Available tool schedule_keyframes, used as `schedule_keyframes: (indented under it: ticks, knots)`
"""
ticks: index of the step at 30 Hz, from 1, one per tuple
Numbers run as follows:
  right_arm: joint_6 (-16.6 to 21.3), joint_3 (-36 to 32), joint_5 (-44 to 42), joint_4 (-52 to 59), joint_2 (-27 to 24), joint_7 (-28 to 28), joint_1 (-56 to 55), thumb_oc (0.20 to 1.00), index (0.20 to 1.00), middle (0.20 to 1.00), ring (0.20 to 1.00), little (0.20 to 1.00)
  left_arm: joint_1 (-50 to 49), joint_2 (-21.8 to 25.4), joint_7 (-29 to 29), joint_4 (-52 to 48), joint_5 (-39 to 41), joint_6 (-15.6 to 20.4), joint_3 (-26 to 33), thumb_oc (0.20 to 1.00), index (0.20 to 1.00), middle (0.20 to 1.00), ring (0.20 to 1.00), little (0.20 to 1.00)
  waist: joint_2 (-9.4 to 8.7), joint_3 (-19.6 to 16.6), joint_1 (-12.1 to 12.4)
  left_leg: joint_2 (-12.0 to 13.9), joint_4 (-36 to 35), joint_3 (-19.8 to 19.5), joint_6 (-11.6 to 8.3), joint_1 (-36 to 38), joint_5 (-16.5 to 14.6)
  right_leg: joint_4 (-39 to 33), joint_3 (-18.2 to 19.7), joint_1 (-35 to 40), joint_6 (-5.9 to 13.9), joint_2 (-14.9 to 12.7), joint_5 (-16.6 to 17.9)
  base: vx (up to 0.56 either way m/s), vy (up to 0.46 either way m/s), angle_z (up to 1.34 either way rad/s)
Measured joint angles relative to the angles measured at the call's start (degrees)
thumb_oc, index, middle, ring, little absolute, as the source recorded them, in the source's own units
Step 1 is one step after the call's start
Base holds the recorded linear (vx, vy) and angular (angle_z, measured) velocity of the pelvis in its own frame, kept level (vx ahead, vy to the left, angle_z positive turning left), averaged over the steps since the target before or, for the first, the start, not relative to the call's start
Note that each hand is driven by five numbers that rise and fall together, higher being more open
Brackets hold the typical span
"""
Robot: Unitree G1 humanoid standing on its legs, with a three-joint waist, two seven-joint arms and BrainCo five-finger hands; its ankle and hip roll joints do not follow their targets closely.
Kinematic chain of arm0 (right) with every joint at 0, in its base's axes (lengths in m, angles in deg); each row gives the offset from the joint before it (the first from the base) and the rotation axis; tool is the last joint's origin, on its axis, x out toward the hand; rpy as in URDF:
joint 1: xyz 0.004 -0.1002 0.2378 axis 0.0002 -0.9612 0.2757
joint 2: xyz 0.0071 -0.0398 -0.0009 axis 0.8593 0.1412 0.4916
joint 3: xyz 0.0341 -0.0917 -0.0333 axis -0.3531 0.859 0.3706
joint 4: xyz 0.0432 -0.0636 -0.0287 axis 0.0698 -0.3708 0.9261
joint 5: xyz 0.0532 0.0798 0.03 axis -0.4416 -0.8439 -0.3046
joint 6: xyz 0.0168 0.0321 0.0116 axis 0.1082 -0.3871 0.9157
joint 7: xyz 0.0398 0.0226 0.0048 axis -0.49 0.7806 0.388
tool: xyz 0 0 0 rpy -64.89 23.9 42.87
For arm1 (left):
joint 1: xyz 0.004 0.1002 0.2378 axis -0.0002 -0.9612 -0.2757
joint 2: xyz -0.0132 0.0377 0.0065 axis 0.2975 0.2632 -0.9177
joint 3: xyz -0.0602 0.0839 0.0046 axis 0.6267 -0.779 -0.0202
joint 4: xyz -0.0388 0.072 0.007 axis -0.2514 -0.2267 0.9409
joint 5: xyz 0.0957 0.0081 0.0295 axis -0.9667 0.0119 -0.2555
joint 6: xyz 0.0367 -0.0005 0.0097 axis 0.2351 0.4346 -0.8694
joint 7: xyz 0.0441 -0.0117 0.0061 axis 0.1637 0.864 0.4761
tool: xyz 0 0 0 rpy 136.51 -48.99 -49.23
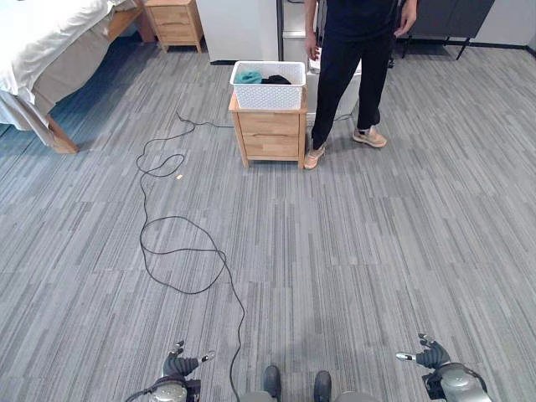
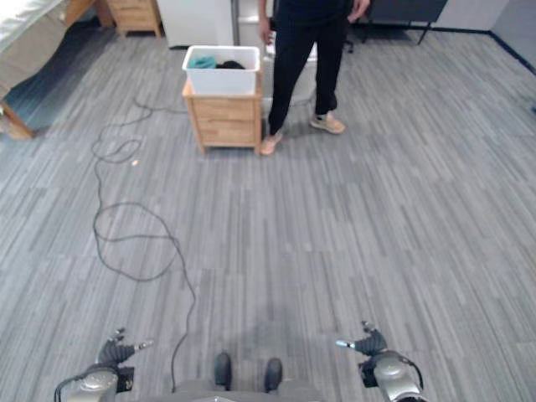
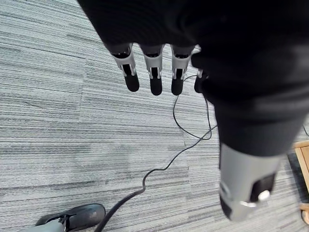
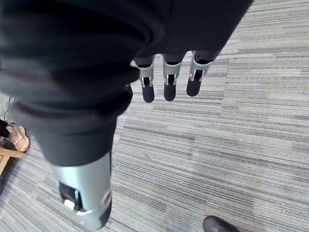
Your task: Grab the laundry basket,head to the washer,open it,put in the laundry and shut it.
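fingers (image 3: 154, 77) on the left hand (image 1: 177, 366) hang straight and loose, with nothing in them. fingers (image 4: 169, 79) on the right hand (image 1: 431, 356) are the same, straight and loose, holding nothing. both hands sit low by the robot's sides, over the grey floor (image 1: 352, 251).

the laundry basket (image 1: 269, 85) is white with little holes in its walls. it sits on top of a small wooden nightstand (image 1: 270, 134), far ahead of the robot, well apart from both hands. inside it you can see a teal cloth (image 1: 248, 77) and a dark cloth (image 1: 276, 80). the basket lies straight ahead and a bit toward the middle, so it is between the two hands, not clearly closer to one. its long side runs left to right across the way the robot looks, so one short end points to each hand's side.

a person (image 1: 352, 59) in dark clothes stands just beside the nightstand, on its right. a bed (image 1: 50, 50) is far off on the left, and another wooden nightstand (image 1: 173, 23) stands near it.

i think the task has hardly begun, since the basket is not yet picked up. the robot must walk forward first, then bring one hand to each short end. the person stands close to the right end, so the right hand may have little room there.
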Motion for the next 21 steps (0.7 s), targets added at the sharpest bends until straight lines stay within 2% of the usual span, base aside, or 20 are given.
schedule_keyframes:
  ticks: [15, 21]
  knots:
    - [-0.2, 1.08, 0.09, 0.23, 0.03, 0.05, 0.1, 1.0, 1.0, 1.0, 1.0, 1.0, -0.93, 0.28, -0.12, -0.06, -0.03, 0.0, 1.03, 1.0, 1.0, 1.0, 1.0, 1.0, -1.7, -1.18, 0.15, -0.02, 0.27, 0.59, 0.53, 1.04, -0.21, 0.27, 0.46, 0.66, -0.28, -0.08, 0.21, 0.03, 0.03, -0.02]
    - [-0.25, 1.19, 0.18, 0.35, 0.03, 0.03, 0.71, 1.0, 1.0, 1.0, 1.0, 1.0, -0.81, 1.33, -1.48, -0.04, -0.01, 0.01, 1.88, 1.0, 1.0, 1.0, 1.0, 1.0, -2.27, -1.46, 0.49, 0.01, 0.31, 1.9, 0.82, -1.04, -0.28, 0.76, 1.49, -2.11, 0.21, -0.19, 0.45, 0.0, 0.124, -0.1]
